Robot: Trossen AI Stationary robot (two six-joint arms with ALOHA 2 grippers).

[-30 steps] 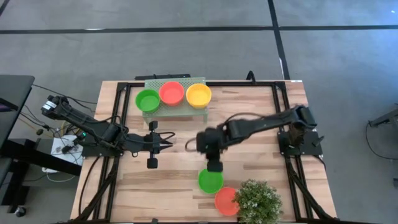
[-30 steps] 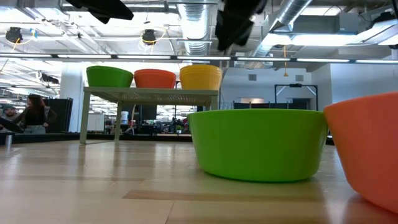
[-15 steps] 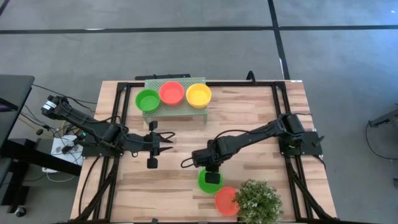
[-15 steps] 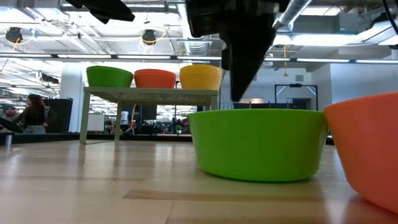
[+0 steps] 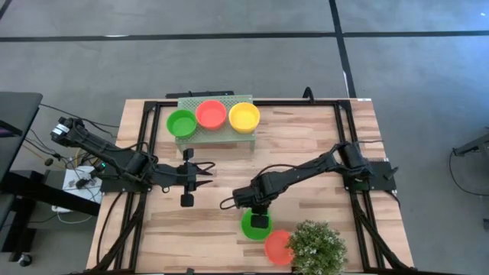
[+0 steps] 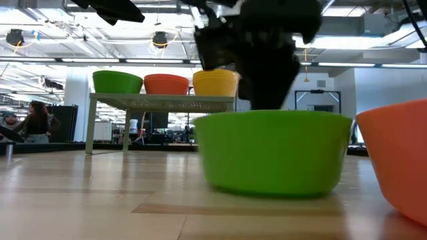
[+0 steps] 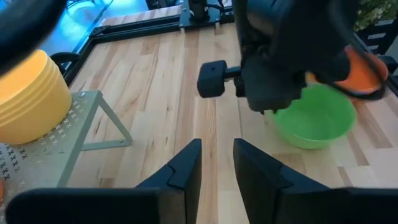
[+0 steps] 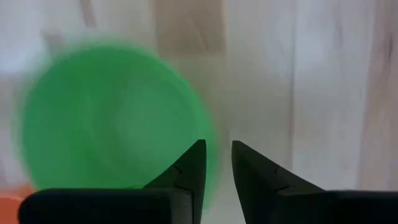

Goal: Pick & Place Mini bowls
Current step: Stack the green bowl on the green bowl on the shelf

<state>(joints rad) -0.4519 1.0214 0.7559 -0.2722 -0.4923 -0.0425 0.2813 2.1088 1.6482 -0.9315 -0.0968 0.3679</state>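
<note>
One green mini bowl (image 5: 247,227) (image 6: 273,153) (image 8: 112,118) stands on its base near the table's near edge, with a red mini bowl (image 5: 275,247) (image 6: 397,160) beside it. My right gripper (image 5: 260,221) (image 8: 218,149) is down on the green bowl, its fingers astride the rim. Stacks of green (image 5: 182,122), red (image 5: 211,114) and yellow (image 5: 244,117) mini bowls sit on the pale perforated stand (image 5: 218,136). My left gripper (image 5: 208,173) (image 7: 217,149) waits open at the table's left middle, touching nothing. My right gripper comes from above, pointing down, onto the green bowl's rim (image 8: 208,127). One finger (image 8: 189,165) is inside the bowl and the other (image 8: 245,165) outside, with the wall between them. The bowl stands upright with its base on the table (image 6: 273,190).
A bushy green plant (image 5: 317,246) stands at the near right, close against the red bowl. The stand takes the far middle of the table. Bare wood (image 5: 298,137) lies between the stand and the near bowls. A person (image 6: 37,123) shows in the room beyond.
My right gripper has moved from the table's middle toward the near edge and come down over the green bowl, ending with its fingers astride the rim. The green bowl has slid a little toward the table's left.
</note>
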